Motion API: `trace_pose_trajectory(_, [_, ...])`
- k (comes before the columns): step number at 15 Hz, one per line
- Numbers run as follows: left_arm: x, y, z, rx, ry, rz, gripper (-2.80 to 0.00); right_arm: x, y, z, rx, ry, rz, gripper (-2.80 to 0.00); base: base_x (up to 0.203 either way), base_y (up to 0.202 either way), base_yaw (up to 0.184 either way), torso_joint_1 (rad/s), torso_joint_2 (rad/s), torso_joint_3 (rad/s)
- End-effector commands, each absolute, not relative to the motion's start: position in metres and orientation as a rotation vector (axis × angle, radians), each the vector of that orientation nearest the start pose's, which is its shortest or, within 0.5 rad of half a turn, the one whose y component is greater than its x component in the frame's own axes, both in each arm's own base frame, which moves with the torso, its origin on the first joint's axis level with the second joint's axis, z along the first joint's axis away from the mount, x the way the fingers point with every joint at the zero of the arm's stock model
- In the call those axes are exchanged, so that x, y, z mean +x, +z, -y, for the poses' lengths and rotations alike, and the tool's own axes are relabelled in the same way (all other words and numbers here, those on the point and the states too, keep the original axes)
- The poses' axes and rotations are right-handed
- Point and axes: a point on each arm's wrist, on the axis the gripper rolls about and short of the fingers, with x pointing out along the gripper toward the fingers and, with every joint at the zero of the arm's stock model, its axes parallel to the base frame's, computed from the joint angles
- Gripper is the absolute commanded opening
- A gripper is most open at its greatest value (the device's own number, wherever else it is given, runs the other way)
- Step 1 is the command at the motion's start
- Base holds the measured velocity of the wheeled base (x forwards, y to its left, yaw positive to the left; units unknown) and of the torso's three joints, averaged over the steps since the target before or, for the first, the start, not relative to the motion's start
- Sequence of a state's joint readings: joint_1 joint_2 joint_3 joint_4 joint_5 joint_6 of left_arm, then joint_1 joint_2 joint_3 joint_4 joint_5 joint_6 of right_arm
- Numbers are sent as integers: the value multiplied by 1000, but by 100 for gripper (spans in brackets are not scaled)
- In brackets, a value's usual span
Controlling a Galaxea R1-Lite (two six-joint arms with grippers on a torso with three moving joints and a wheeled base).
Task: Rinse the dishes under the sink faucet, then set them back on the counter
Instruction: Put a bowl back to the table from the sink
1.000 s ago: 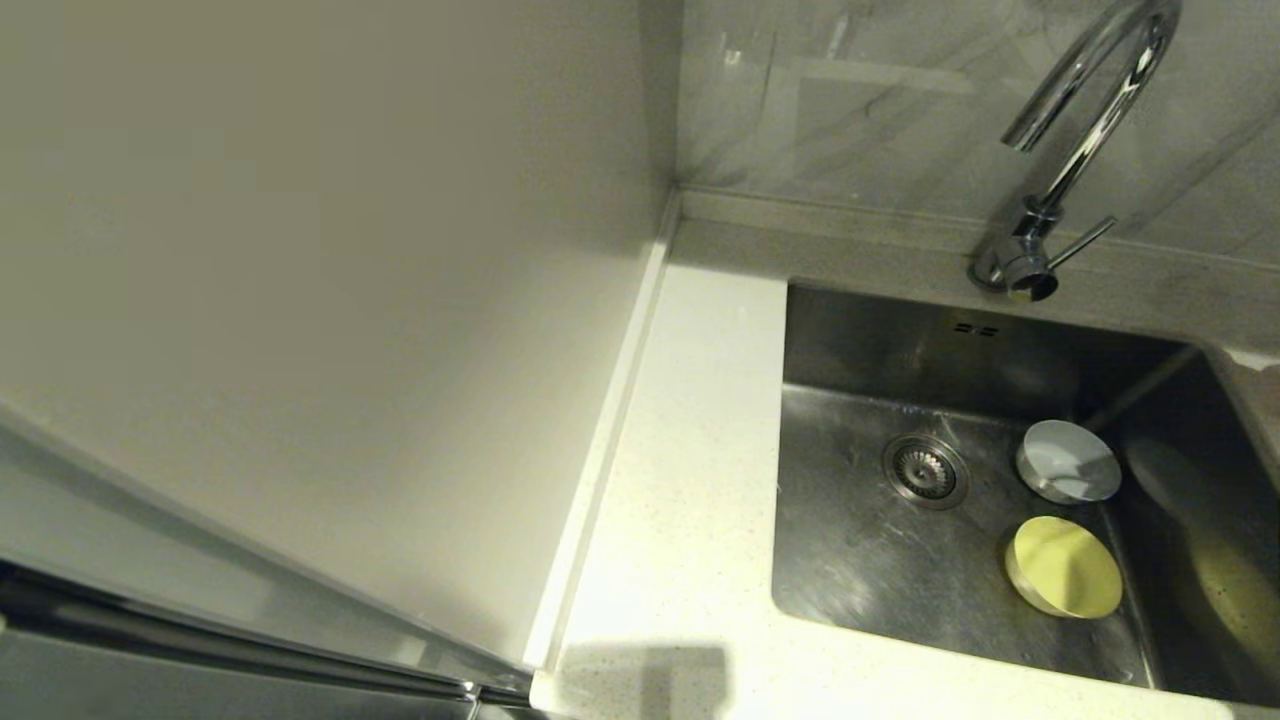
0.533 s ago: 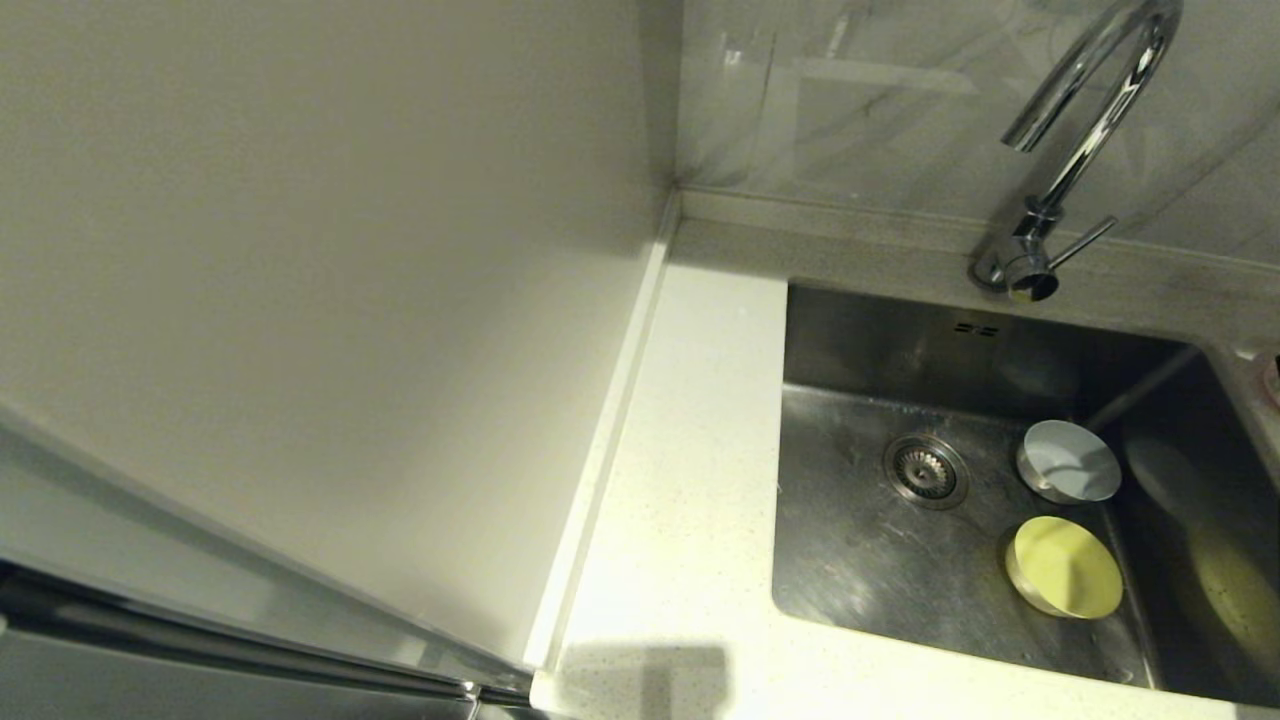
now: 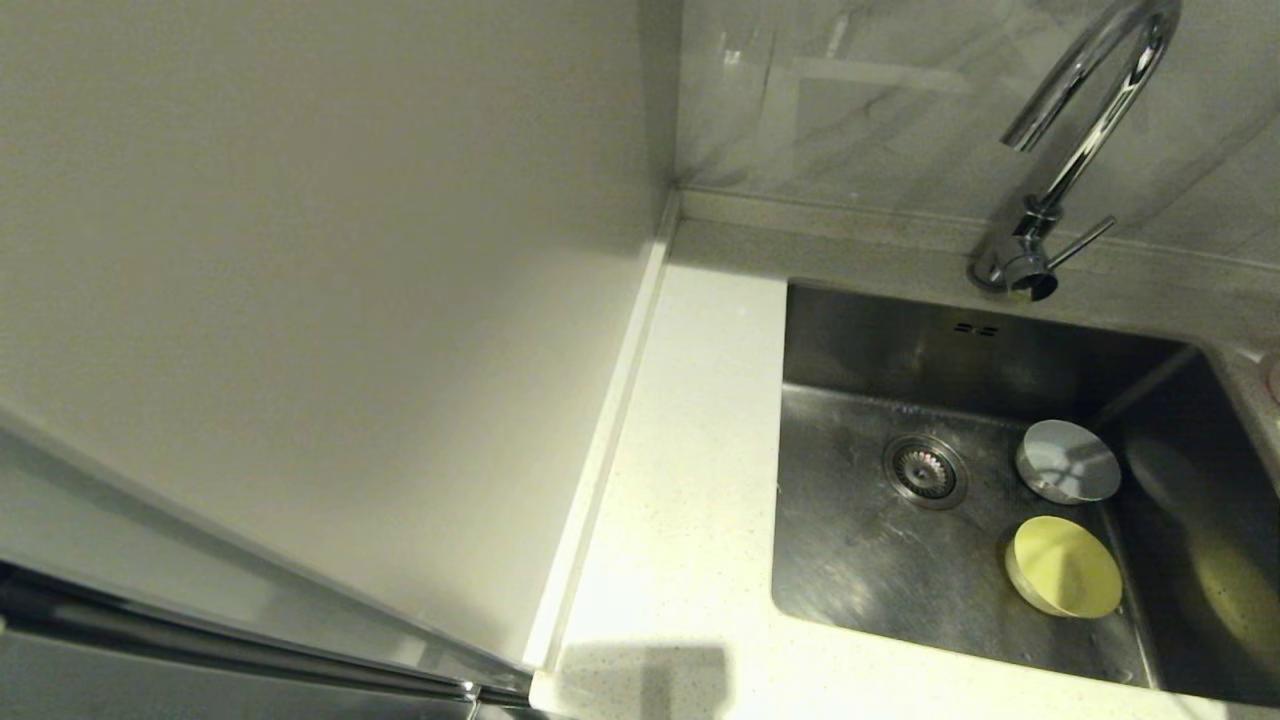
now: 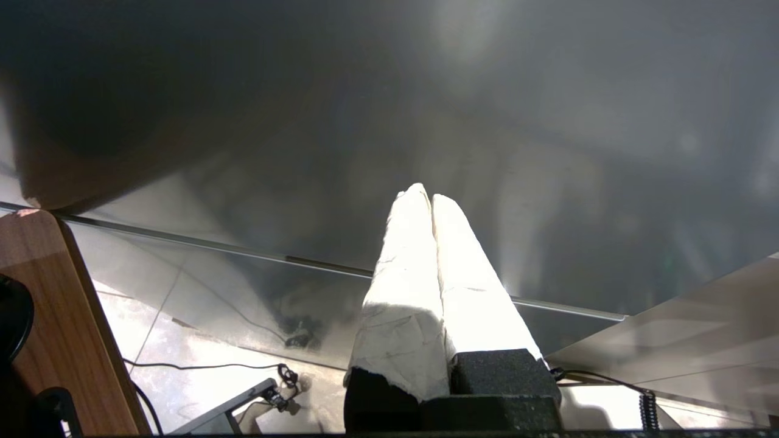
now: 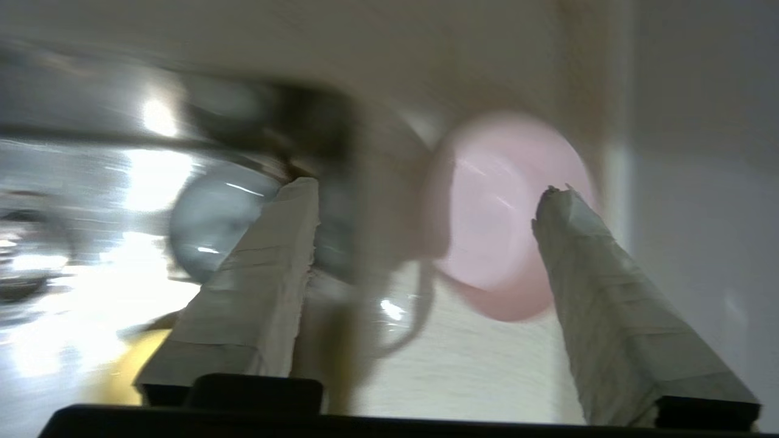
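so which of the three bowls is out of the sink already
The pink bowl: it sits on the white counter before the open right gripper. The yellow-green bowl and white bowl lie in the sink.

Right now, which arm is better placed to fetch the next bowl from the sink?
Right. Its gripper is at the sink with fingers open, beside the pink bowl on the counter. The left gripper is parked away, shut.

Counter [image 3: 690, 480]: pink bowl [image 5: 502, 213]; sink [image 3: 860, 560]: two bowls.
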State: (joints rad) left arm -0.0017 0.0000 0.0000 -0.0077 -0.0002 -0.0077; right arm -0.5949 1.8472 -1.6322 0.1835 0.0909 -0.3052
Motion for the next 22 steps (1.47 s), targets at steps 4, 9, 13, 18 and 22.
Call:
trace_pose_trajectory(4, [-23,75,0,-8,-2,5,-280,265,279,115,-115,-147,-467,0,0,0,0,0,0,0])
trace_pose_trajectory(9, [-23,75,0,-8,-2,5,-280,272,218,98,-133,-96,-681,0,0,0,0,0,0,0])
trace_pose_trajectory(13, [-23,75,0,-8,-2,5,-280,302,173,100,-154,-101,-813,0,0,0,0,0,0,0])
trace_pose_trajectory(18, [-23,75,0,-8,-2,5,-280,347,119,101,-195,-146,-827,0,0,0,0,0,0,0])
trace_pose_trajectory(22, [-23,75,0,-8,-2,5,-280,375,97,99,-225,-162,-787,0,0,0,0,0,0,0])
